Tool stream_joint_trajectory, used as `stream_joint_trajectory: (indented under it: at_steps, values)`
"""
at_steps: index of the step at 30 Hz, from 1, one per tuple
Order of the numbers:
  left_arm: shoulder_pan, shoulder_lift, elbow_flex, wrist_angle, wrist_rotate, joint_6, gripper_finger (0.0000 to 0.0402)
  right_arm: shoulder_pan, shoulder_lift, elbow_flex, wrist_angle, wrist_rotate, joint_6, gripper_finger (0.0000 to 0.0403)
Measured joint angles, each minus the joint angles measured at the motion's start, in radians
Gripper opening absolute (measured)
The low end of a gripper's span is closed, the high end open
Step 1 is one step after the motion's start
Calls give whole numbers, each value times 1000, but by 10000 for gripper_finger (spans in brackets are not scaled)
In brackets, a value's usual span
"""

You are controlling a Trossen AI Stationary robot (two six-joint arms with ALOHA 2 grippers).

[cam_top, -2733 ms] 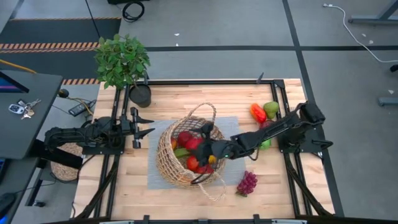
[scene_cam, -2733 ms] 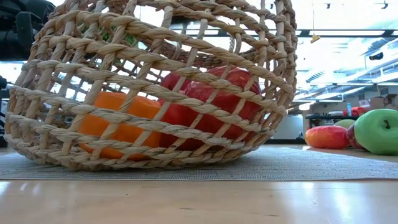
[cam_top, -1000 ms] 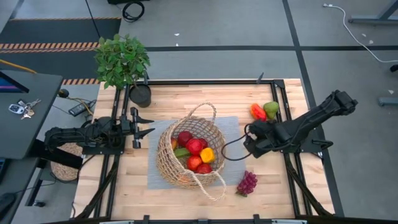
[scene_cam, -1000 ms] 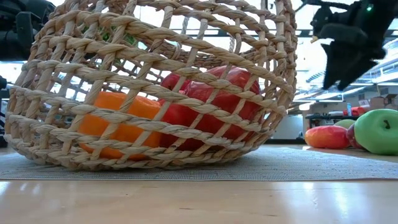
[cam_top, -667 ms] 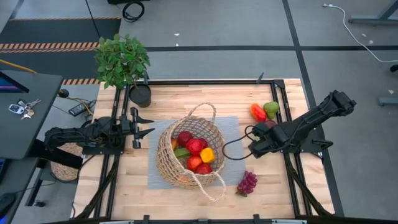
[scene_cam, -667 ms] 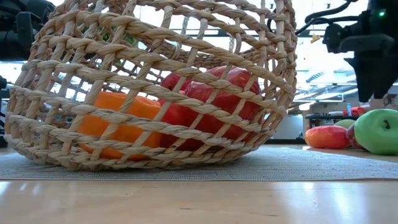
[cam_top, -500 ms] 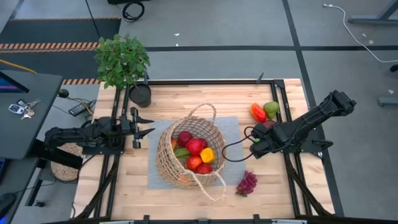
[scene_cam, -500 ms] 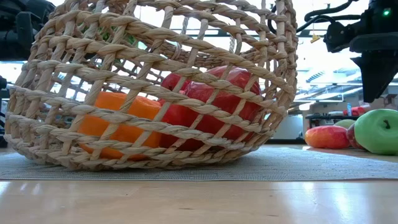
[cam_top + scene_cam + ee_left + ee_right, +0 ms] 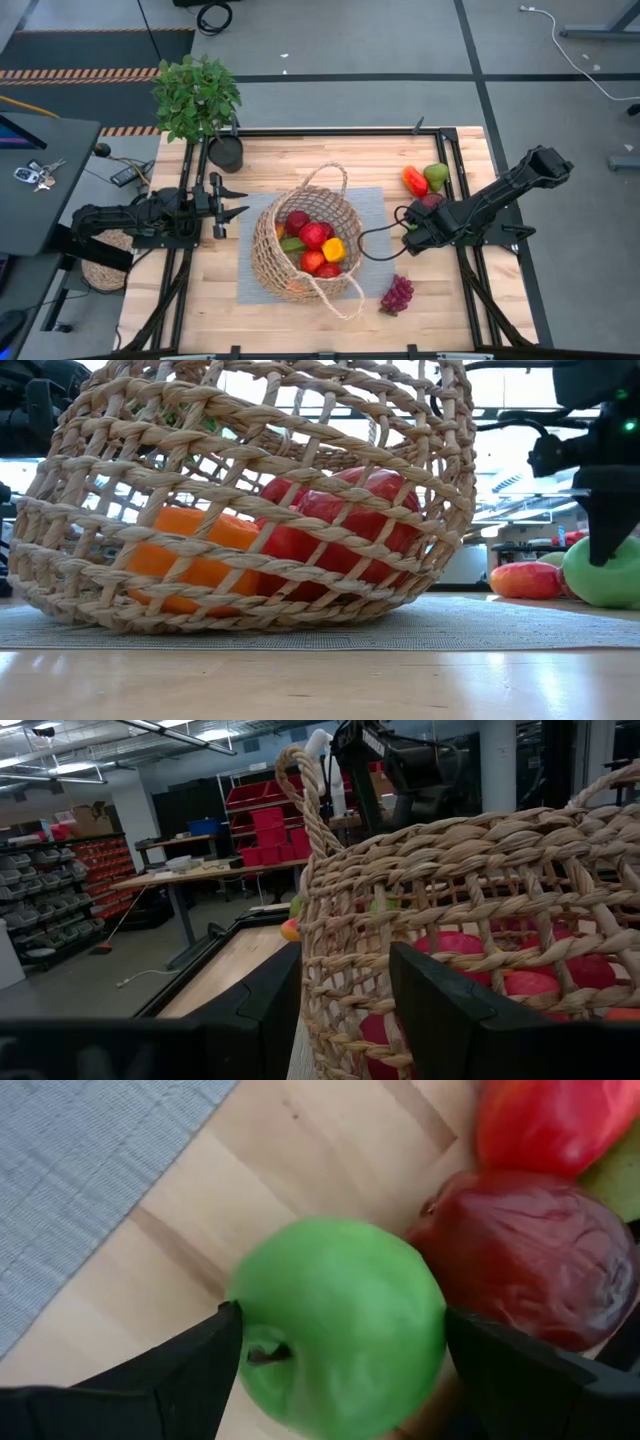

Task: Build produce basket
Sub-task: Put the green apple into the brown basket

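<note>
Right gripper (image 9: 335,1350) fingers spread around green apple (image 9: 340,1325), seemingly not yet pinching; left gripper (image 9: 236,200) spread, waiting beside basket (image 9: 268,262)

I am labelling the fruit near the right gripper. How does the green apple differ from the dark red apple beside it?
The green apple is bright green and smooth; the dark red apple is deep red with a wrinkled, mottled skin. The green apple sits between the open fingers of the right gripper; the dark red apple lies just outside them. The green apple's stem shows; the dark red apple's stem is hard to make out. Both are roundish and rest on the wooden table.
</note>
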Motion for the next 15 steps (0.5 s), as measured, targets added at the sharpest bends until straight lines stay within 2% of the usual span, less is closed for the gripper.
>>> stream_joint_trajectory:
  at_steps: [11, 15]
  values:
    - [0, 0, 0, 0, 0, 0, 160, -9, 2, 1, -7, -2, 17, 346]
    - [0, 0, 0, 0, 0, 0, 160, -8, 2, 7, -11, -8, 17, 321]
